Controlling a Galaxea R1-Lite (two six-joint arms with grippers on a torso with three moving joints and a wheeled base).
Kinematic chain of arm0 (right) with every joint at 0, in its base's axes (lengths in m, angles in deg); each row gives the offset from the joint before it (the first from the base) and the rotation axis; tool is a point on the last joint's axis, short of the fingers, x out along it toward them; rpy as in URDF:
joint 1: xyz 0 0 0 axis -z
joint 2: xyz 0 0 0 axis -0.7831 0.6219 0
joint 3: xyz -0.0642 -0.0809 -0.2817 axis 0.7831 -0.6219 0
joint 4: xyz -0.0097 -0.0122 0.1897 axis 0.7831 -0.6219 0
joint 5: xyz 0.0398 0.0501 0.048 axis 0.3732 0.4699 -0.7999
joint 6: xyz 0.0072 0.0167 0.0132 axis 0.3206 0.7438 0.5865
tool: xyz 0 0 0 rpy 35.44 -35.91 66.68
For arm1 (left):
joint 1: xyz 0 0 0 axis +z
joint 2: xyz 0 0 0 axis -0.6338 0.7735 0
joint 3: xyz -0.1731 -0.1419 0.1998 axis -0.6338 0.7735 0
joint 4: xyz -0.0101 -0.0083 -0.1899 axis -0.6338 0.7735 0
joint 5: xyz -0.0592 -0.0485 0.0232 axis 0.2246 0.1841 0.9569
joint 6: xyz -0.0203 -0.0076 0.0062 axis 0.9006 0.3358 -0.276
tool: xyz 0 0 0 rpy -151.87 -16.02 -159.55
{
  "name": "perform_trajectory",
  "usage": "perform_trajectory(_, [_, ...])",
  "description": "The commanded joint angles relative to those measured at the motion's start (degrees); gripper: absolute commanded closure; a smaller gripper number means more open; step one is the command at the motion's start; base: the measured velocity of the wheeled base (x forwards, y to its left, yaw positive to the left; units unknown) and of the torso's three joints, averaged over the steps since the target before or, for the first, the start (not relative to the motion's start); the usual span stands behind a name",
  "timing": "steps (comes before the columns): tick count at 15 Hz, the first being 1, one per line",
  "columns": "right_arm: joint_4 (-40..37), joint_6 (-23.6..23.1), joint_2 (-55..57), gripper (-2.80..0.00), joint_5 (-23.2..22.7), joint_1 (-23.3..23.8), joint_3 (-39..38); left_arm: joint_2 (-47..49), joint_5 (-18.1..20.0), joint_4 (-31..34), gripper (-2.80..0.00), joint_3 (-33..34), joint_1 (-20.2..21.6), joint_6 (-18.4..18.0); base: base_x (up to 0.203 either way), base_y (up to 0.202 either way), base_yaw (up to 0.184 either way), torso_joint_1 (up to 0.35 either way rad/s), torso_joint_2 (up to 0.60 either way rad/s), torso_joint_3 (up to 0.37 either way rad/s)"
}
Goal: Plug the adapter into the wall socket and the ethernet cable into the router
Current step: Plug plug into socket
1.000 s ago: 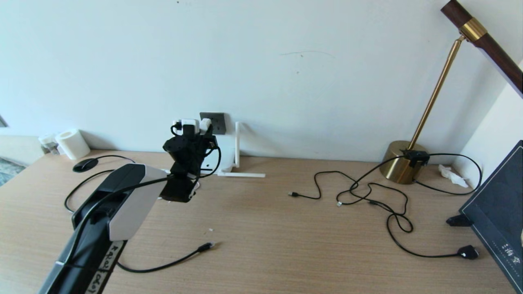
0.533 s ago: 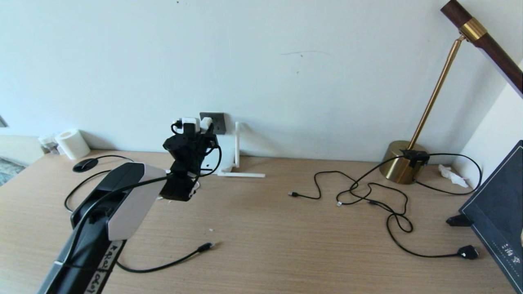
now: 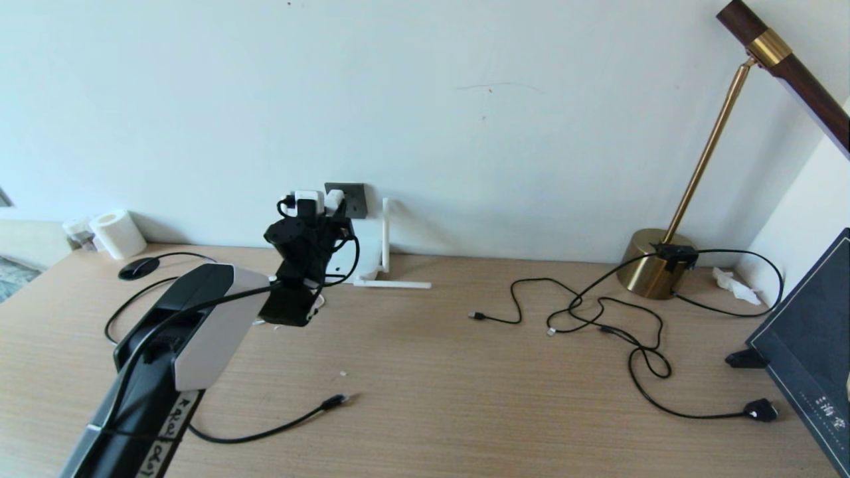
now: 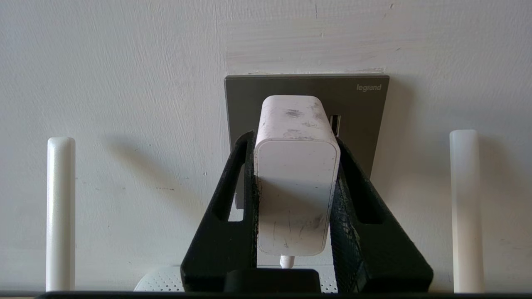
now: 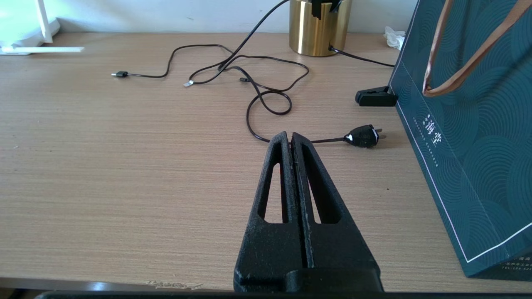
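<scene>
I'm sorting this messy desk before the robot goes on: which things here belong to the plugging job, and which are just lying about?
For the job:
- adapter, held in the left gripper
- wall socket
- ethernet cable
- router

Just lying about:
- brass lamp
- thin black cords
- dark gift bag
- paper roll
- crumpled tissue

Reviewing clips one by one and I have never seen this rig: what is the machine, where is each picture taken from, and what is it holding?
It is a two-armed robot at a wooden desk. The wide picture comes from its head; the other two from cameras behind each arm's fingers. The left gripper is shut on the white adapter, held at the dark wall socket, between the router's white antennas. The right gripper is shut, holding nothing, above the desk. The ethernet cable, thin black cords, a brass lamp and a dark bag are there too.
</scene>
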Motion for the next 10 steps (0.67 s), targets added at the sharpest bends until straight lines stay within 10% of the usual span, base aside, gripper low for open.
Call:
perform_trajectory(1, [0.02, -0.02, 0.09, 0.0, 0.0, -0.02, 0.0, 0.12, -0.07, -0.4, 0.0, -0.07, -0.01, 0.04, 0.0, 0.0, 0.0, 0.0, 0.0, 0.0])
perform_trajectory(10, [0.02, -0.02, 0.09, 0.0, 0.0, -0.02, 0.0, -1.92, -0.57, -5.91, 0.0, 5.31, -0.57, 0.02, 0.0, 0.0, 0.0, 0.0, 0.0, 0.0])
